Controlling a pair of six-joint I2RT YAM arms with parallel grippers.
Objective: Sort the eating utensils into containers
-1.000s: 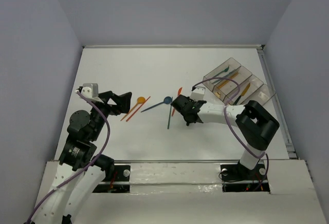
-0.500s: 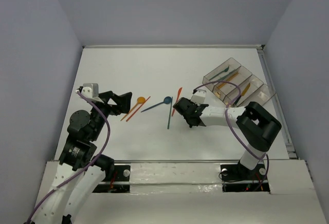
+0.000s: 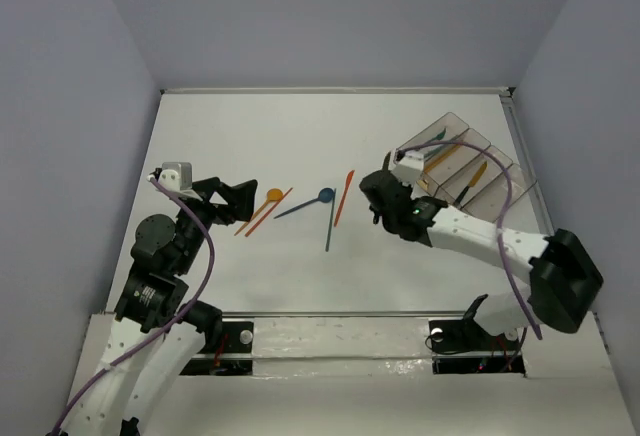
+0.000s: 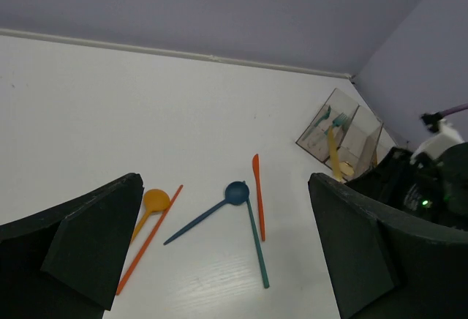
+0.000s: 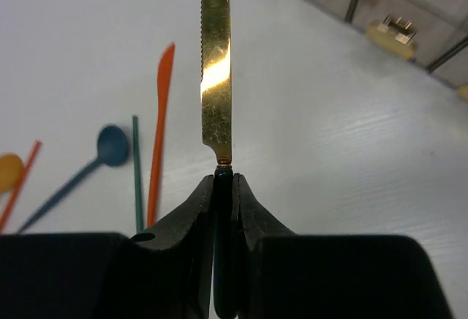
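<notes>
My right gripper (image 3: 385,196) (image 5: 223,180) is shut on the dark handle of a knife with a gold blade (image 5: 216,63), held above the table between the loose utensils and the containers (image 3: 460,161). On the table lie an orange-red knife (image 3: 344,196), a blue spoon (image 3: 322,196), a teal stick-like utensil (image 3: 329,226), an orange spoon (image 3: 272,196) and an orange stick-like utensil (image 3: 268,212). My left gripper (image 3: 245,196) (image 4: 219,260) is open and empty, just left of the orange spoon (image 4: 155,200). The clear bins (image 4: 344,132) hold several utensils.
The divided bins (image 5: 395,4) stand at the table's right back, near its right edge. Grey walls close the table on three sides. The right arm's purple cable loops over the bins.
My right gripper has lifted and moved right, toward the bins, with the gold-bladed knife in it. The orange-red knife now shows in full. The left arm has not moved.
</notes>
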